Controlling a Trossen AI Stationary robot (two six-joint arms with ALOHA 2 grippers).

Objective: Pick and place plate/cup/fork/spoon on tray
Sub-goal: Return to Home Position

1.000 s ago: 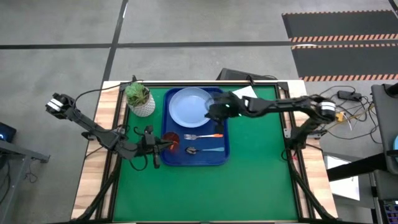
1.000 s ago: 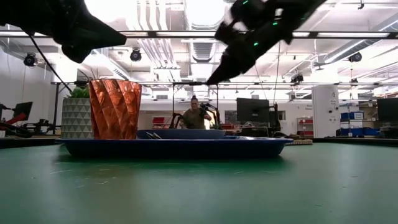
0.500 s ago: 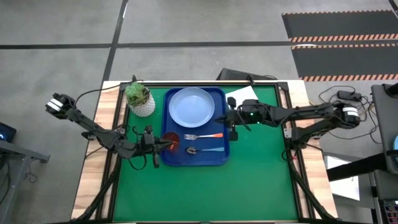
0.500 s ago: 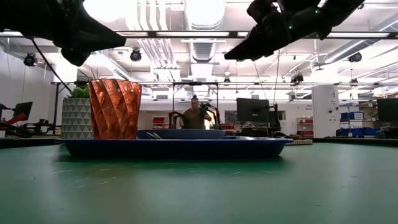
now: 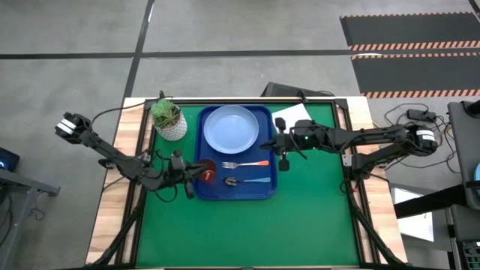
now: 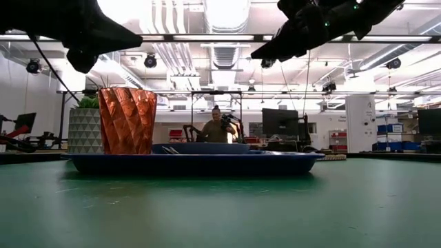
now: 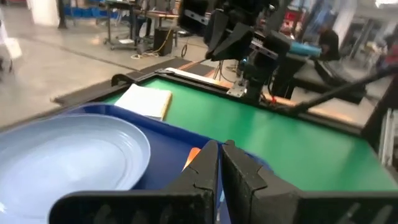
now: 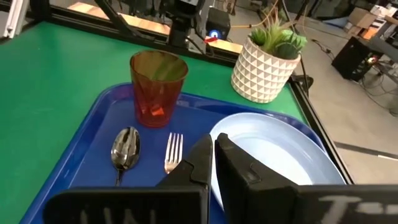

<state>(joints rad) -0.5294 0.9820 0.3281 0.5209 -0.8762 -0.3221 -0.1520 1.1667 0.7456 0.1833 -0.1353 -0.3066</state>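
Observation:
The pale blue plate lies on the far part of the deep-blue tray. The red-brown cup stands upright on its base in the tray's near left corner. The orange-handled fork and the blue-handled spoon lie flat beside the cup. My left gripper is shut and empty. It hangs at the tray's left edge, above and beside the cup. My right gripper is shut and empty, raised just off the tray's right edge.
A white pot with a green plant stands at the tray's far left corner. A white square pad lies right of the tray's far end. Bare green mat spreads to the right and near side. A person sits in the room behind.
My right gripper has moved from over the plate's right rim toward the table's right edge, off the tray, rising as it went, then has kept still. My left gripper has risen slightly beside the cup. The plate, cup, fork and spoon have stayed in place.

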